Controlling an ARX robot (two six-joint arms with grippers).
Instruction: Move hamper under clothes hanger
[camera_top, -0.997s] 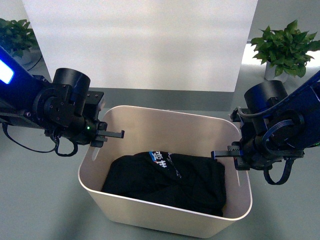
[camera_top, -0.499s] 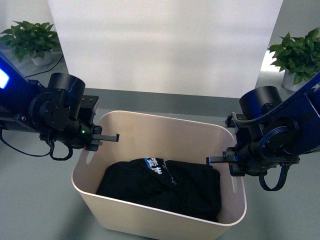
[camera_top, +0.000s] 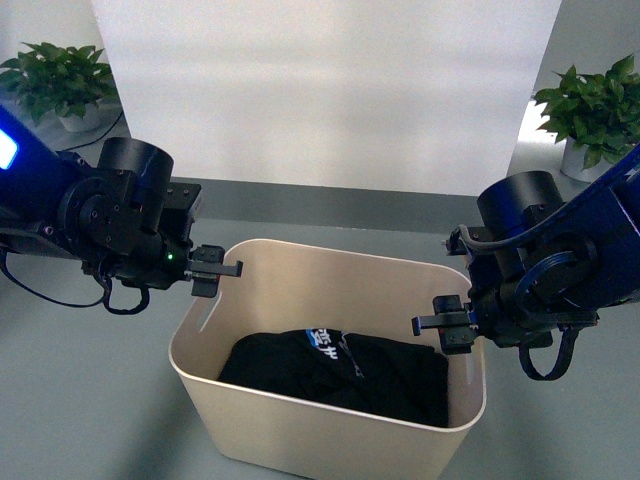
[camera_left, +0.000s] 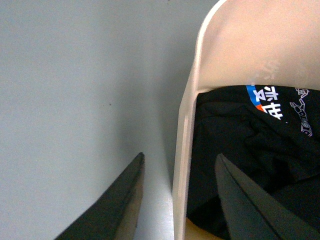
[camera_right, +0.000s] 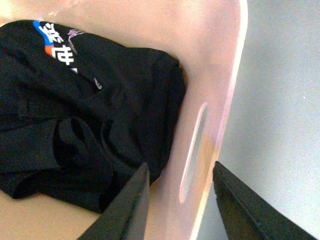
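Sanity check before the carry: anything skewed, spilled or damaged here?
Nothing stands out. The hamper is upright and undamaged, the black garment bunched inside it. Each end effector, left and right, straddles a short-side rim.

- One hamper (camera_top: 330, 420)
- One black garment (camera_top: 340, 372) inside
- Two grippers: left (camera_top: 215, 272), right (camera_top: 440, 325)
- Two potted plants (camera_top: 55, 80)
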